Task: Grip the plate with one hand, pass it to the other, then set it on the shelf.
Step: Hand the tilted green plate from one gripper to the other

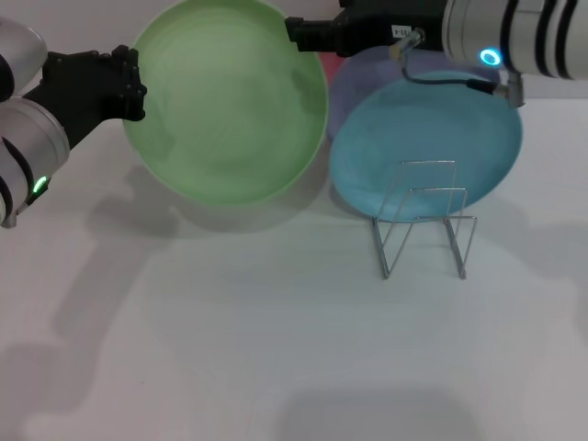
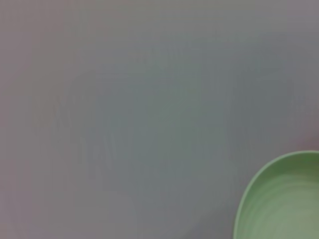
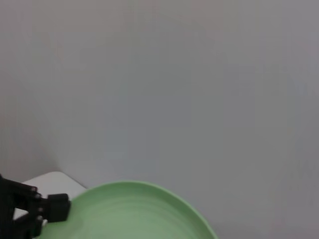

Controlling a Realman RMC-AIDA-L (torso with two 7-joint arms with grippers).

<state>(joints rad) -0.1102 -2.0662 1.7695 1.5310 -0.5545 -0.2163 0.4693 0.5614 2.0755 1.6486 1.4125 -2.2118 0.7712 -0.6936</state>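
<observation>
The light green plate (image 1: 230, 101) is held up off the table, tilted with its face toward me. My left gripper (image 1: 136, 87), on the arm with the green light, is shut on its left rim. My right gripper (image 1: 292, 32), on the arm with the blue light, is at the plate's upper right rim. The plate's edge also shows in the left wrist view (image 2: 284, 199). In the right wrist view the plate (image 3: 134, 214) shows with the left gripper (image 3: 55, 209) on its rim. The wire rack (image 1: 423, 220) stands on the table to the right, with plates in its back slots.
A light blue plate (image 1: 432, 138) stands in the rack, in front of a lavender plate (image 1: 367, 73). The right arm reaches across above them. The white table (image 1: 276, 349) stretches to the front.
</observation>
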